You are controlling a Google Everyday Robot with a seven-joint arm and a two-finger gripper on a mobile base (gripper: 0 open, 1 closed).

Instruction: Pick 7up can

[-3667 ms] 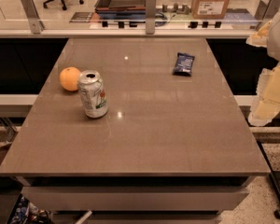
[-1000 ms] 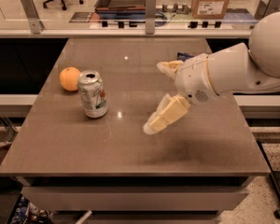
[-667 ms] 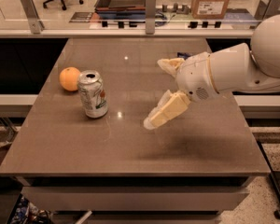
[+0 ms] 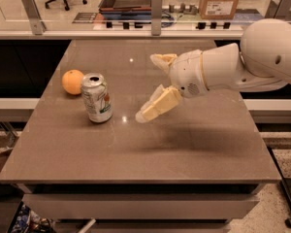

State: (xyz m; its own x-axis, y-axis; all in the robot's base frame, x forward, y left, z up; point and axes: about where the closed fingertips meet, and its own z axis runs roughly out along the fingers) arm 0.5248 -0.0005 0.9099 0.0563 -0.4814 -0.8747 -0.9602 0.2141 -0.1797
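The 7up can point(image 4: 96, 98) stands upright on the left part of the brown table point(image 4: 136, 149). It has a silver top and a whitish body with green and red markings. My gripper point(image 4: 150, 86) hangs above the table's middle, to the right of the can and a short way off it. Its two cream fingers are spread apart and empty, one fingertip point(image 4: 144, 114) low and near, the other point(image 4: 159, 58) higher and further back. The white arm point(image 4: 262, 57) comes in from the right.
A round orange point(image 4: 72, 81) lies just left of and behind the can, almost touching it. The dark blue snack packet is hidden behind my arm. A glass rail with metal posts point(image 4: 156, 6) runs behind the table's far edge. A cardboard box point(image 4: 220, 0) stands beyond it.
My arm came in from the right edge to over the table's middle, covering the blue packet. Over the last second it has crept slightly left, toward the can. Can and orange have not moved.
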